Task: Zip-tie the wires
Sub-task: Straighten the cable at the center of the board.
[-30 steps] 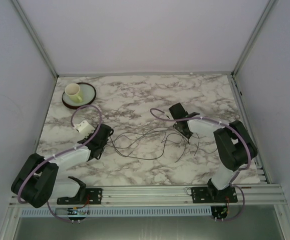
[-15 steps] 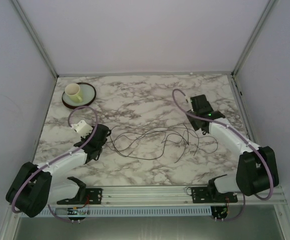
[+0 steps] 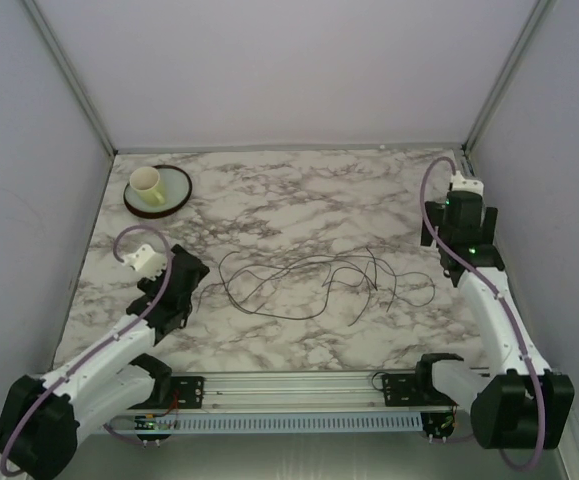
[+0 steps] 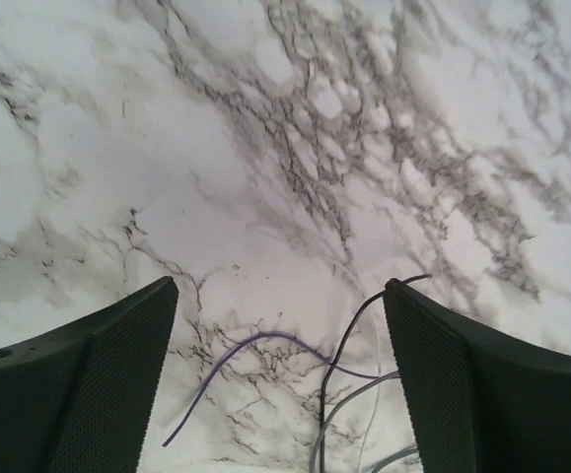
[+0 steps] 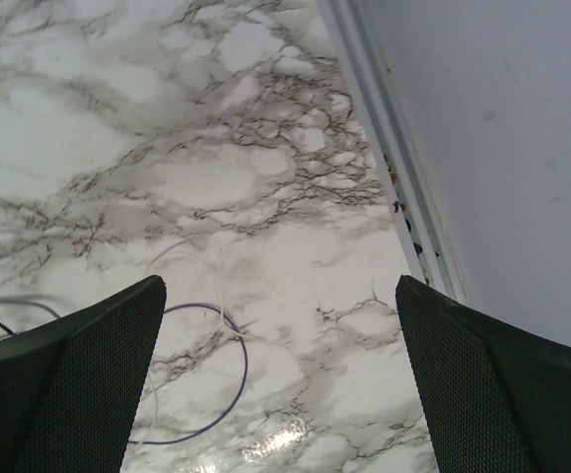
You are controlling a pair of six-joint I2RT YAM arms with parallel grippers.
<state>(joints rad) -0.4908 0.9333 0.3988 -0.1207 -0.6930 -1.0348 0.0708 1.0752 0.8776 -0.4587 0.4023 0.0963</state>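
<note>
The wires [image 3: 309, 280] lie loose on the marble table [image 3: 299, 200] as thin dark loops and curls, and nothing holds them. My left gripper [image 3: 195, 274] is just left of the bunch and open. In the left wrist view its gripper [image 4: 280, 284] is empty, with a purple wire [image 4: 255, 340], a black one [image 4: 339, 365] and grey strands on the table below it. My right gripper [image 3: 437, 238] is open near the table's right edge, apart from the wires. In the right wrist view that gripper [image 5: 280, 281] is empty, with a purple wire loop [image 5: 238, 379] to its left.
A pale yellow cup [image 3: 147, 183] stands on a dark-rimmed plate [image 3: 176, 192] at the far left corner. A metal frame rail [image 3: 477, 200] runs along the table's right edge, seen close in the right wrist view as the rail [image 5: 384, 148]. Grey walls close in three sides.
Both grippers have opened and drawn away from the wires. The left arm mainly rose; the right arm swung out to the right edge. The wires stay on the table.
</note>
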